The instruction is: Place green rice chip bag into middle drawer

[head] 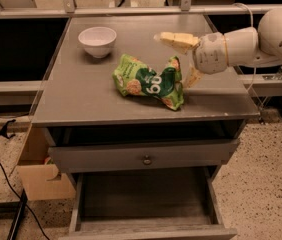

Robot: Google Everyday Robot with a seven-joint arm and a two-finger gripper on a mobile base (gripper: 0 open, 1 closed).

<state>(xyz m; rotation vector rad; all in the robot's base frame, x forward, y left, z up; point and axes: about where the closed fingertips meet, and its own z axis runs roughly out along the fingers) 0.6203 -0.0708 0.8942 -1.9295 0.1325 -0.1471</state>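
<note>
Camera view, looking down on the grey cabinet (81, 101). I have the gripper (174, 60) over the right half of the cabinet top, reaching in from the right on its white arm (251, 44). Its two pale yellow fingers (177, 39) are spread wide with nothing held. One points left above the bag, the other angles down at the bag's right edge. I cannot tell whether that lower finger touches the foil.

The green rice chip bag (148, 81) lies crumpled mid-top, toward the front. A white bowl (97, 40) stands upright at back left, well apart from it.

Below, the middle drawer (146, 196) is pulled out, grey floor in view. Above it sits a drawer front (106, 156) with a round knob (146, 160). A cardboard box (38, 181) is on the floor left of the cabinet.
</note>
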